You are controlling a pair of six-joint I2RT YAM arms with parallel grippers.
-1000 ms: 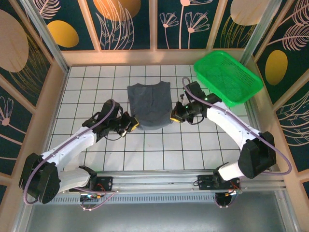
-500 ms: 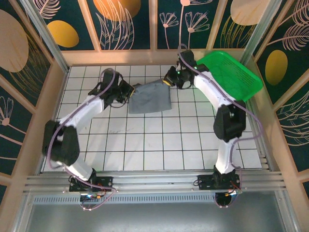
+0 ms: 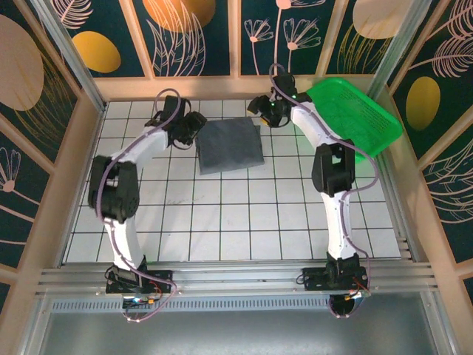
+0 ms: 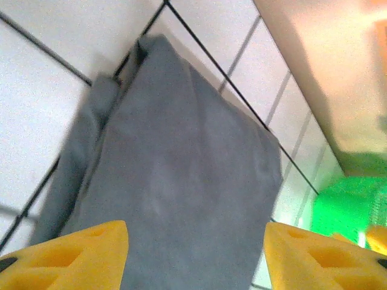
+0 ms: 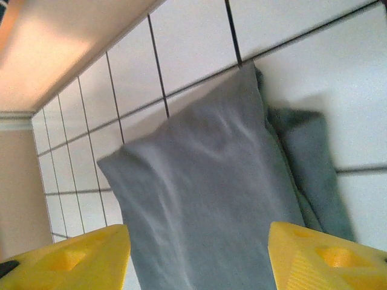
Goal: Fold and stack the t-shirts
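The left gripper [image 3: 194,127] is released, jaws spread wide with nothing between them, sitting just beside the far left corner of the t-shirt [image 3: 230,146]. Over on the other side, the right gripper [image 3: 258,107] is let go as well, jaws apart, hovering by the shirt's far right corner. So both arms are stretched out to the back of the counter [image 3: 222,222], one either side of the cloth.

The t-shirt itself lies flat on the white tiles, folded down to a neat blue-grey rectangle, near the far wall [image 3: 222,87]. From the left wrist, the yellow fingers [image 4: 78,254] frame the fabric below, and a strip of a lower layer pokes out along the left edge of the fold. From the right wrist it's the same story: yellow fingertips [image 5: 329,257] wide apart, smooth cloth between, a bit of under-layer showing on the right.

The green basket [image 3: 355,115] sits tilted at the far right corner, well apart from the shirt.
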